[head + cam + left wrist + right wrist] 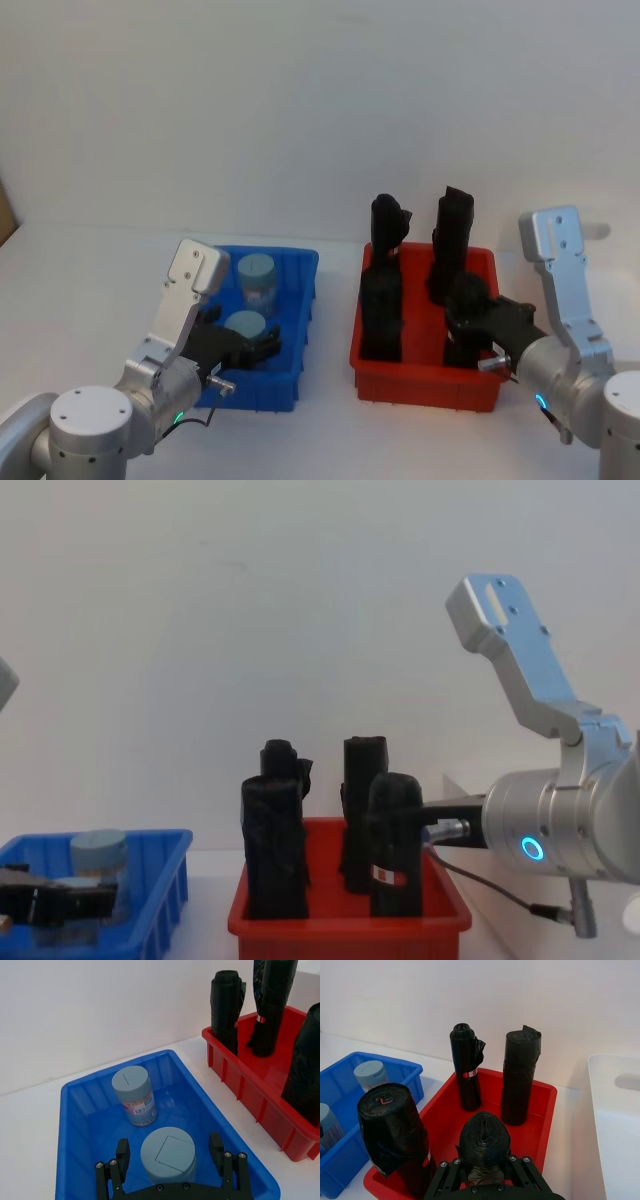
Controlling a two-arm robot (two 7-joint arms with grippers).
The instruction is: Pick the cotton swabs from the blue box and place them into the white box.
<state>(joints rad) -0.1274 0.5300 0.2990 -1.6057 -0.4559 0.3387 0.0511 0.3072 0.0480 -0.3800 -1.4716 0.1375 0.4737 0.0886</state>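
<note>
**A:** How will the swabs handle?

**B:** Lightly, I'd judge. They are small, stiff plastic jars with smooth sides, so a slack pinch could let one slip or tip. Hold one across the body, below the lid (a lid alone might pull off).

**A:** Where are they?

**B:** Both stand upright in the blue box (80, 1125). The near jar (167, 1160) sits inside the left gripper (169, 1147). Its fingers (122, 1152) are spread to either side with a gap showing on each, so it is open and not yet holding. The far jar (134, 1095) stands just behind, toward the back wall, apart from the first.

**A:** And the other containers?

**B:** The red bin (540, 1105), just right of the blue box, holds four black rolls (520, 1075), all upright. The right gripper (484, 1162) is at the nearest roll. Whether it grips I cannot tell. The white box (620, 1125) stands near the red bin, on its right. No jar shows in the part of it on view.
</note>
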